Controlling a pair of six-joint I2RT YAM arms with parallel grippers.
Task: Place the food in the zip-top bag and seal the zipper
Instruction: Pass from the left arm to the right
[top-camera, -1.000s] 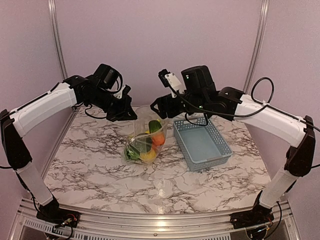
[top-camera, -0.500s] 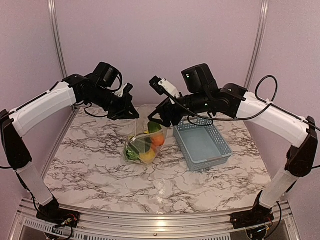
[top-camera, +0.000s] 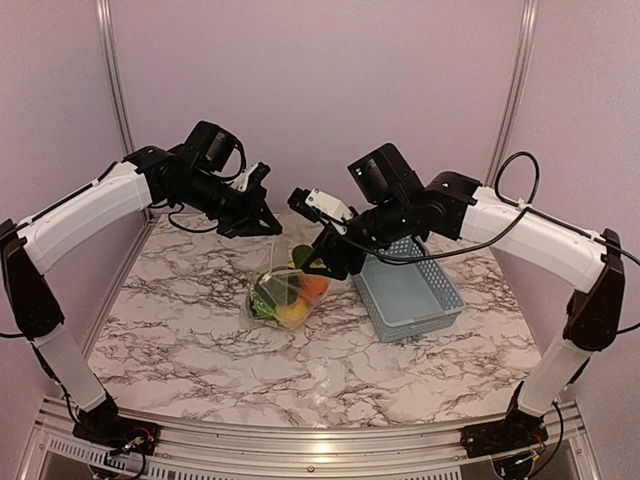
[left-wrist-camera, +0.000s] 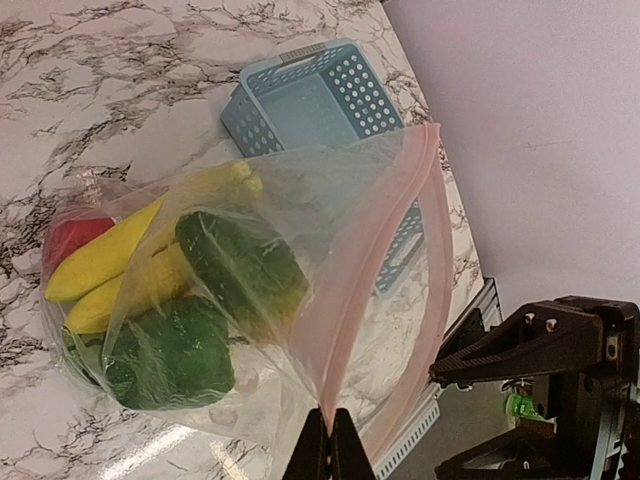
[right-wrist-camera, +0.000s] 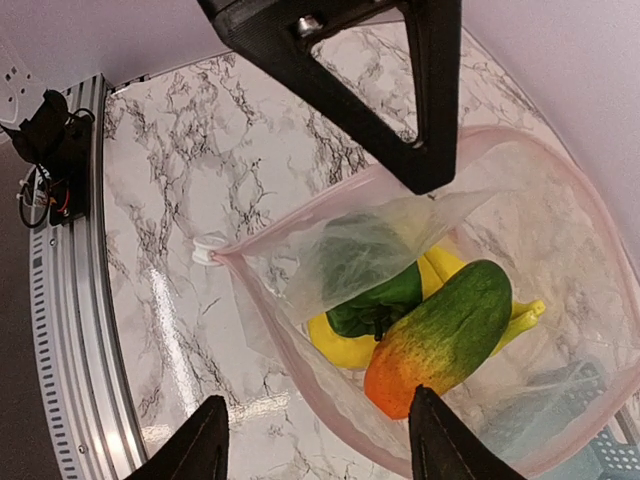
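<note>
The clear zip-top bag (top-camera: 283, 292) hangs with its bottom on the table, its mouth open and facing up. Inside lies the food: a yellow banana (left-wrist-camera: 105, 268), a green pepper (left-wrist-camera: 165, 352), a dark green melon (left-wrist-camera: 240, 262), a red apple (left-wrist-camera: 70, 238) and a green-orange fruit (right-wrist-camera: 445, 335). My left gripper (left-wrist-camera: 330, 445) is shut on the pink zipper (left-wrist-camera: 398, 235) at one end of the mouth and holds it up. My right gripper (right-wrist-camera: 320, 440) is open just above the mouth, with the near zipper strip (right-wrist-camera: 300, 335) running between its fingers.
A grey-blue slotted basket (top-camera: 405, 290) stands right of the bag, under my right arm. A small white slider (right-wrist-camera: 203, 253) sits at the near corner of the bag's mouth. The back wall is close behind both grippers.
My right gripper has swung left and down, from beside my left gripper to the bag's mouth, and its jaws have narrowed a little. My left gripper keeps its hold.
</note>
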